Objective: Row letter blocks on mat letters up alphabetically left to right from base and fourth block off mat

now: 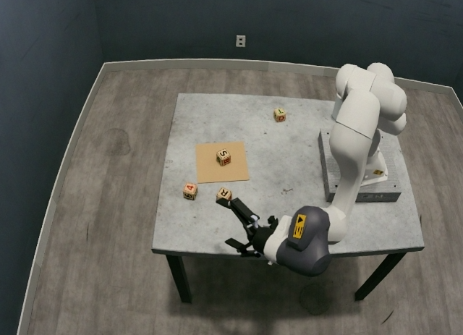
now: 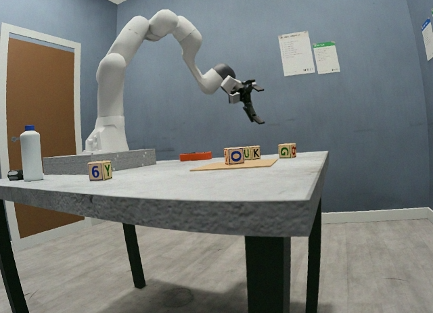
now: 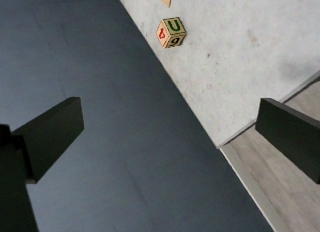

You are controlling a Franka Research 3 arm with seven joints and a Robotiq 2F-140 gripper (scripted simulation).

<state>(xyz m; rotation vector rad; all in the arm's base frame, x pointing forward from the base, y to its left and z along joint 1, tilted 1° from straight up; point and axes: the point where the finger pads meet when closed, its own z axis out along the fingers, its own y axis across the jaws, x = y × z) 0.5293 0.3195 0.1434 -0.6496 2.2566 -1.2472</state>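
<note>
Well, 1 block (image 1: 223, 157) (image 2: 234, 155) (S-topped) is on the mat (image 1: 203, 172) (image 2: 206, 167).

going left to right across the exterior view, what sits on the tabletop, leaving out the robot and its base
White bottle with a blue cap, block showing 6 and Y, orange-red object, block with a blue O, block with a K, block with a green G.
</note>
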